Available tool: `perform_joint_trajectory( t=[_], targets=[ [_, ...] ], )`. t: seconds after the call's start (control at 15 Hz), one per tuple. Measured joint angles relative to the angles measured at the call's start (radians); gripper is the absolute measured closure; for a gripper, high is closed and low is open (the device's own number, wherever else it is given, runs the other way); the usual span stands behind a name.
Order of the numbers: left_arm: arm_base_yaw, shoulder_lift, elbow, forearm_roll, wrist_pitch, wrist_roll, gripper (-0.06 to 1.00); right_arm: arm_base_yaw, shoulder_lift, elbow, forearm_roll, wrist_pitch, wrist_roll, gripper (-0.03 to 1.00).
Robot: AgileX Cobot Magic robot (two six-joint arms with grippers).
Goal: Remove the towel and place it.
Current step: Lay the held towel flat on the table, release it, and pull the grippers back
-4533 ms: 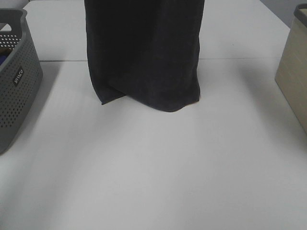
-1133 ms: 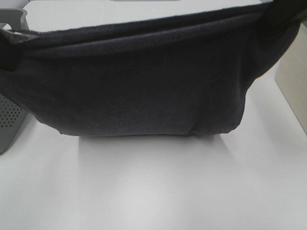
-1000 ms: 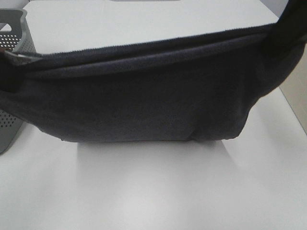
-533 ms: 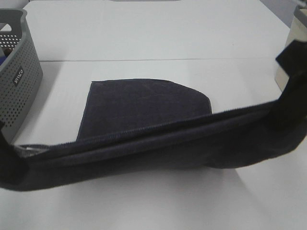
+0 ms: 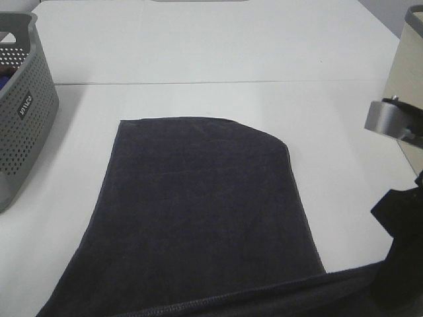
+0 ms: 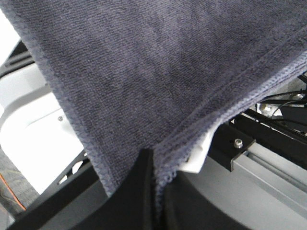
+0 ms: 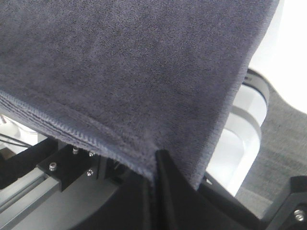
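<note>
The dark navy towel lies spread flat on the white table, its far edge near the middle and its near hem lifted at the bottom of the exterior view. In the left wrist view my left gripper is shut on the towel's hemmed corner. In the right wrist view my right gripper is shut on the other hemmed corner. The right arm shows at the right edge of the exterior view. The left gripper is out of the exterior view.
A grey perforated basket stands at the table's left edge with something inside. A beige bin stands at the right edge, close behind the right arm. A seam crosses the table beyond the towel.
The towel hung stretched between both grippers. It has come down and toward the near edge, so most of it now lies flat on the table. Both grippers still hold its near corners.
</note>
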State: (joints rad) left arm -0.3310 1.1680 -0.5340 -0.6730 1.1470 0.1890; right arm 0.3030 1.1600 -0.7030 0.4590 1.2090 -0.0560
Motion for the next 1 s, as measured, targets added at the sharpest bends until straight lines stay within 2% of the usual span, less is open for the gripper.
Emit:
perform_joint_trajectory(
  t=[0.33,1.0],
  targets=[
    [0.000,0.031,0.035,-0.010,0.001,0.002,0.94,-0.001,0.041,0.057,0.024,0.000,-0.006,0.96],
    [0.003,0.342,-0.002,-0.004,0.018,0.003,0.94,-0.002,0.368,0.061,0.032,-0.004,-0.134,0.96]
  ],
)
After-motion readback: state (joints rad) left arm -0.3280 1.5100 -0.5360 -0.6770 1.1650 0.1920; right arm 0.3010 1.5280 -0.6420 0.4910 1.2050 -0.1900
